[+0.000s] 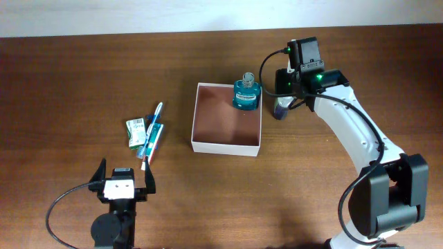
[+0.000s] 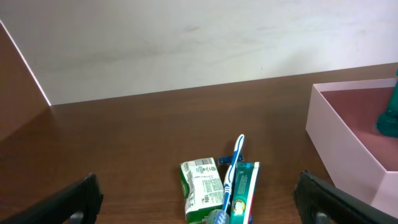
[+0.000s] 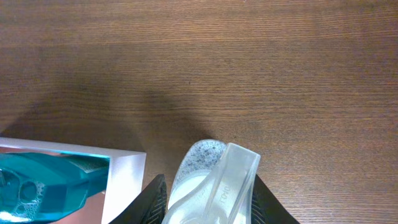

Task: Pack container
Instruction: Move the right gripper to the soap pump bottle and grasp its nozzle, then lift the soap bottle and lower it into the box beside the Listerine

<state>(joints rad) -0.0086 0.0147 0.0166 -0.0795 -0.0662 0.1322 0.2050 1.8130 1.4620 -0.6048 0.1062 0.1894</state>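
Observation:
The container (image 1: 225, 146), a square white-walled box with a reddish-brown inside, sits mid-table; it also shows in the left wrist view (image 2: 342, 137) and the right wrist view (image 3: 124, 180). A teal bottle (image 1: 245, 93) stands upright in its far right corner and shows in the right wrist view (image 3: 43, 186). My right gripper (image 1: 280, 109) is just outside the container's right wall, shut on a clear plastic toiletry stick (image 3: 214, 180) with a speckled end. My left gripper (image 1: 125, 176) is open and empty at the front left.
A green soap box (image 1: 137, 131), a blue-white toothbrush (image 1: 154, 123) and a teal toothpaste box (image 1: 154, 142) lie together left of the container, just ahead of the left gripper; the left wrist view shows the soap box (image 2: 200, 186), toothbrush (image 2: 233, 168) and toothpaste (image 2: 244, 190).

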